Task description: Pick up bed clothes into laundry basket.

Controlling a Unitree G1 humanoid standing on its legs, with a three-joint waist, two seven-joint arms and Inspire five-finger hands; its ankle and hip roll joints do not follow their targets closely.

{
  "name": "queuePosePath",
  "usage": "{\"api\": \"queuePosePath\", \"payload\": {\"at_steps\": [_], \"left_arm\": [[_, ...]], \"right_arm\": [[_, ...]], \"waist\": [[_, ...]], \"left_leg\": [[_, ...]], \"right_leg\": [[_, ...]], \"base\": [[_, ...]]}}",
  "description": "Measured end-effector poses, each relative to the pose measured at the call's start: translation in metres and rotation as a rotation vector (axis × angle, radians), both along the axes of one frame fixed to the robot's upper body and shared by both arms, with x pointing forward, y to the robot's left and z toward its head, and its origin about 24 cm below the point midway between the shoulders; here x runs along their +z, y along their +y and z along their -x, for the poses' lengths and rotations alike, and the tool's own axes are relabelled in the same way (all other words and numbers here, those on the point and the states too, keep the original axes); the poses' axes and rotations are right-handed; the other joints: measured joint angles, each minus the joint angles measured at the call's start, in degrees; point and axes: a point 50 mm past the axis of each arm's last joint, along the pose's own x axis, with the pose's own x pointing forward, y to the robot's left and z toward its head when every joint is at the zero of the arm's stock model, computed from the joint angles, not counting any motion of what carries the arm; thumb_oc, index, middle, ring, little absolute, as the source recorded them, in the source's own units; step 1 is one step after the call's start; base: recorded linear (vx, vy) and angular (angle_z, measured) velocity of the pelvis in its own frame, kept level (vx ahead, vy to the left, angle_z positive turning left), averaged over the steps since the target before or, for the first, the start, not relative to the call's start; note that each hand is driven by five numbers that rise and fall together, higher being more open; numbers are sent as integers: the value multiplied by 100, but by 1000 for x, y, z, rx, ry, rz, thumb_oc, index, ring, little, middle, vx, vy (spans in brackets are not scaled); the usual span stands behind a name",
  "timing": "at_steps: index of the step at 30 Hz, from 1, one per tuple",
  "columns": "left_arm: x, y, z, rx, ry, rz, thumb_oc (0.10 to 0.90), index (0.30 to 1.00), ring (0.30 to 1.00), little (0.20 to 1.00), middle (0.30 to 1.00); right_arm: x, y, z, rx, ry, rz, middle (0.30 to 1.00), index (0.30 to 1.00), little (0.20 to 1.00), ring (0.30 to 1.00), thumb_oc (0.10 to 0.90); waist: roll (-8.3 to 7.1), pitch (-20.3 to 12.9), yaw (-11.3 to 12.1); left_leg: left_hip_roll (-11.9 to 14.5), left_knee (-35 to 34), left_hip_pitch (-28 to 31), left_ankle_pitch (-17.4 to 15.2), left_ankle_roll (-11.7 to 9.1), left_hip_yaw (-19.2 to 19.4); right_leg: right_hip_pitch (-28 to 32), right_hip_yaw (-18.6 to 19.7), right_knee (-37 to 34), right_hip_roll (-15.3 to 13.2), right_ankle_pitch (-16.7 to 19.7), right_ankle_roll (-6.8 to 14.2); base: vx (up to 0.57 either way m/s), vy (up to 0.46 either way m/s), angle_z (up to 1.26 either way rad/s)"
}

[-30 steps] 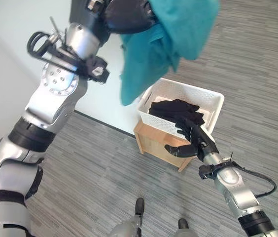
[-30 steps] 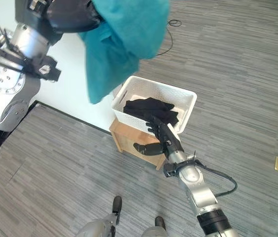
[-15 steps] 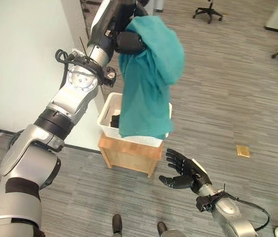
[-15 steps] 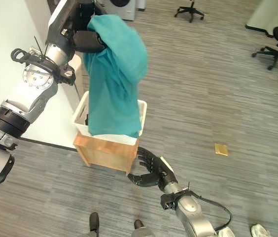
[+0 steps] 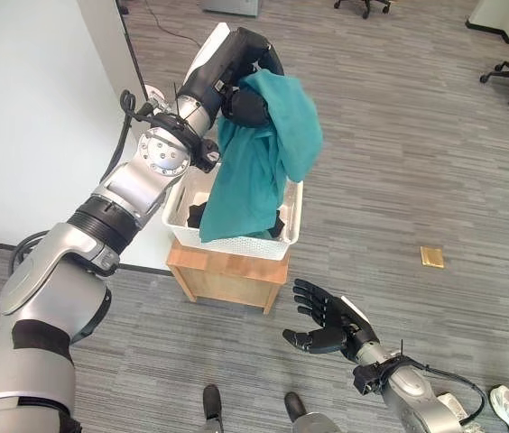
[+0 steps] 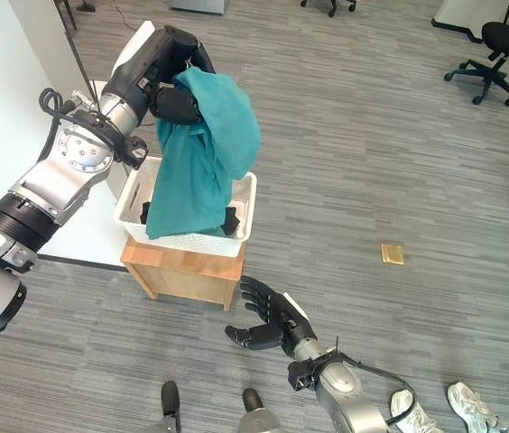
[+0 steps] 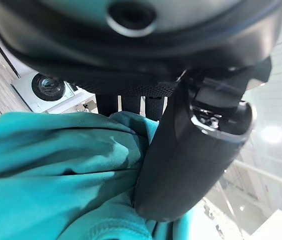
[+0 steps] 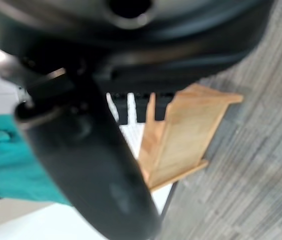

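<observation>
Left hand (image 5: 241,77) is up high, with its dark fingers curled tight round a big teal cloth (image 5: 259,153). That soft cloth hangs down from the hand, and its bottom end dips into the white plastic laundry basket (image 5: 236,244). Some black clothes (image 6: 229,219) lie inside the basket, partly hidden behind the cloth. The basket sits on a small light wooden box (image 5: 227,275) on the grey striped floor (image 5: 399,180), next to a white wall (image 5: 29,117). Down low in front of the box, the right hand (image 5: 331,322) is spread wide open with its palm facing left, holding nothing.
</observation>
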Motion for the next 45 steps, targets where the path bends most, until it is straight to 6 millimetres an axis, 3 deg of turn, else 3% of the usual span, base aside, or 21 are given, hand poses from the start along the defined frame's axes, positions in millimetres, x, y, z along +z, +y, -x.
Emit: {"api": "queuePosePath", "payload": {"at_steps": [6,9,15,21,26,33,37,39,45], "left_arm": [[21,24,-3,95,-44,-41,400,300,300,300,300],[29,47,-5,177,-54,-43,400,300,300,300,300],[44,78,-2,279,-78,-50,400,300,300,300,300],[45,88,-5,332,-65,-36,400,300,300,300,300],[50,82,-5,314,-78,-34,400,300,300,300,300],[38,66,-12,284,-40,-56,400,300,300,300,300],[32,75,-15,326,-6,-59,400,300,300,300,300],[31,81,-16,346,3,-56,800,900,900,900,900],[28,81,-17,382,-4,-160,800,900,900,900,900]], "right_arm": [[0,6,-1,25,-1,-4,900,900,900,900,800],[-1,6,1,23,4,-4,900,900,900,900,800],[1,6,-2,22,-7,-2,900,900,900,900,800],[3,7,-3,26,-21,-6,900,900,900,900,800],[6,8,-5,31,-41,-9,900,900,900,900,800],[12,13,-6,51,-72,-21,900,900,900,900,800],[14,14,-8,53,-85,-22,900,900,900,900,800],[14,14,-8,51,-86,-22,900,900,900,900,800],[15,14,-8,50,-95,-23,900,900,900,900,800]], "waist": [[-20,98,-65],[-31,335,-167],[-94,849,-152],[-130,1009,-289],[-143,1232,-292],[-149,1402,-306],[-213,1503,-340],[-261,1528,-360],[-276,1536,-390]], "left_leg": [[49,0,-247,1,2,303],[52,1,-277,-5,6,443],[106,1,-404,-6,9,732],[178,1,-606,-3,6,730],[168,1,-685,-2,5,713],[161,2,-784,0,8,672],[180,2,-804,-1,8,760],[189,1,-804,-1,8,836],[198,1,-803,0,8,885]], "right_leg": [[-443,277,70,14,75,69],[-579,412,74,5,119,79],[-841,577,64,30,262,137],[-1043,559,58,104,291,126],[-1101,526,54,94,294,125],[-1206,407,73,90,298,132],[-1300,425,70,98,340,180],[-1339,429,69,100,358,167],[-1358,412,66,99,364,163]], "base": [[-61,26,-27],[-22,38,-24],[15,48,-27],[-5,4,-2],[-4,1,1],[-42,22,3],[-28,19,-16],[-9,-10,-17],[7,-2,-4]]}}
